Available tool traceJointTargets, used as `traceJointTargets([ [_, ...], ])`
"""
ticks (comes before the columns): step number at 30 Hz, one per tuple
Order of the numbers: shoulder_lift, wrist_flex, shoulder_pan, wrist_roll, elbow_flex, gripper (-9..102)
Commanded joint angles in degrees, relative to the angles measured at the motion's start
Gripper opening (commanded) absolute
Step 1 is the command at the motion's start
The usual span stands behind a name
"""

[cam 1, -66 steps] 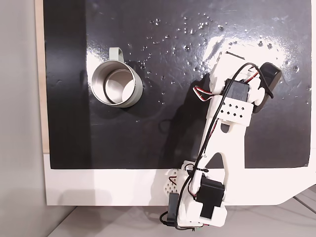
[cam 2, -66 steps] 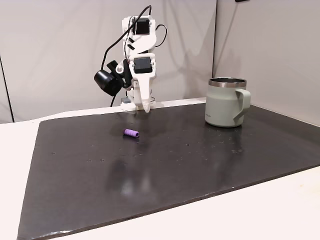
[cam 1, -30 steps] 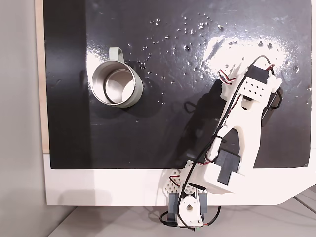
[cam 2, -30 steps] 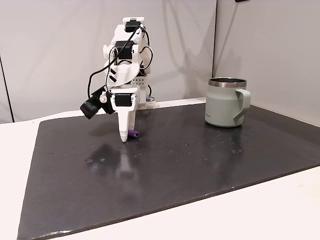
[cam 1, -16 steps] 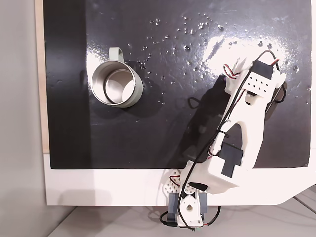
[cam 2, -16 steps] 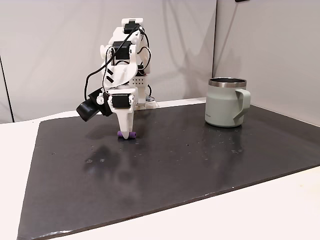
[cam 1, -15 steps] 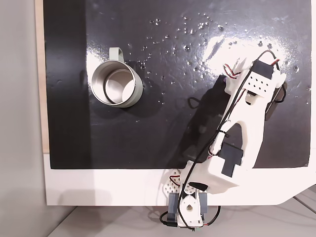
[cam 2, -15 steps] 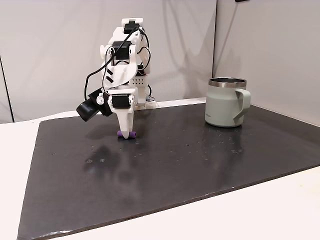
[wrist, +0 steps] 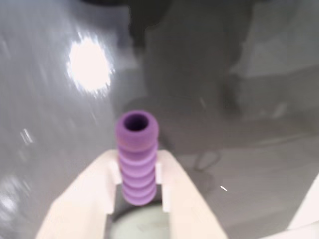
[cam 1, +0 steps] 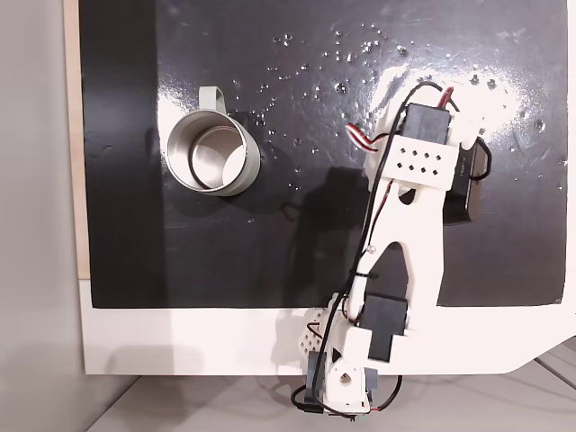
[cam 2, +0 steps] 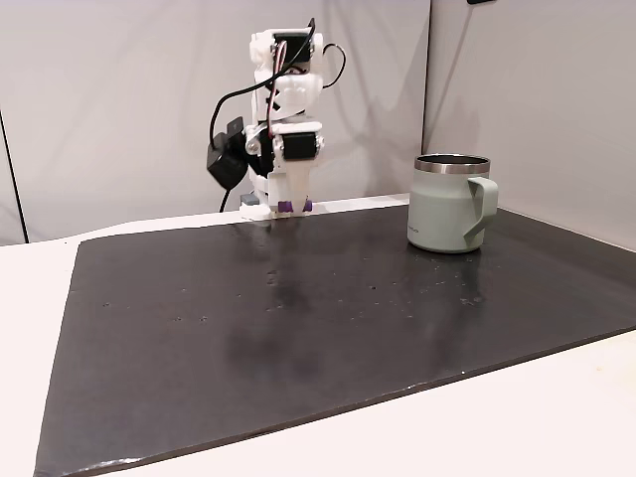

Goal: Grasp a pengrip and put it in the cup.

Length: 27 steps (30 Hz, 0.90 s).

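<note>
The purple ribbed pengrip is pinched level between my white fingers, and my gripper is shut on it. In a fixed view from the side, the gripper hangs well above the black mat near the arm's base, with the pengrip showing as a small purple spot at its tip. The pale grey-green cup stands upright to the right of it, handle toward the camera. In a fixed view from above, the cup shows its shiny inside left of the arm, which covers the gripper.
A black mat covers most of the white table. The arm's base sits at the table's near edge in a fixed view from above. A grey wall stands close behind the arm.
The gripper came down over the pengrip on the mat and shut on it. It has since risen with the pengrip and swung back toward the base and the cup's side.
</note>
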Motion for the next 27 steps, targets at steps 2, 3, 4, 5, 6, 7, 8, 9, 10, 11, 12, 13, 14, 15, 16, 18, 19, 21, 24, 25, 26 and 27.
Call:
traceJointTargets([
  [2, 11.5, 4.1, -7.9, -1.0, 1.3, 0],
  [3, 13.7, 4.5, -10.1, -1.1, 2.2, 0],
  [4, 15.8, 4.8, -12.5, -1.1, 3.3, 0],
  [5, 17.8, 5.2, -15.0, -1.1, 4.3, 0],
  [6, 19.8, 5.3, -17.5, -1.0, 5.3, 0],
  [7, 21.6, 5.3, -20.0, -0.5, 6.2, 0],
  [8, 23.1, 5.3, -22.3, 0.2, 6.9, 0],
  [9, 24.3, 5.3, -24.8, 0.9, 7.2, 0],
  [10, 25.1, 5.3, -27.2, 1.6, 7.4, 0],
  [11, 25.6, 5.4, -29.6, 2.5, 7.4, 0],
  [12, 25.7, 5.4, -32.0, 3.3, 7.4, 0],
  [13, 25.7, 5.4, -34.4, 4.4, 7.2, 0],
  [14, 25.6, 5.4, -36.7, 5.3, 6.9, 0],
  [15, 25.4, 5.4, -38.7, 6.2, 6.5, 0],
  [16, 25.1, 5.4, -40.7, 7.2, 5.8, 0],
  [18, 24.2, 5.4, -43.2, 8.5, 3.4, 0],
  [19, 23.7, 5.1, -44.0, 8.6, 2.1, 0],
  [21, 22.7, 3.5, -44.5, 8.9, -0.7, 0],
  [24, 19.7, 1.9, -43.8, 9.4, -6.5, 0],
  [25, 18.7, 1.7, -43.6, 9.7, -8.7, 0],
  [26, 17.8, 1.3, -43.4, 9.9, -10.8, 0],
  [27, 17.0, 0.9, -43.2, 10.0, -12.7, 0],
])
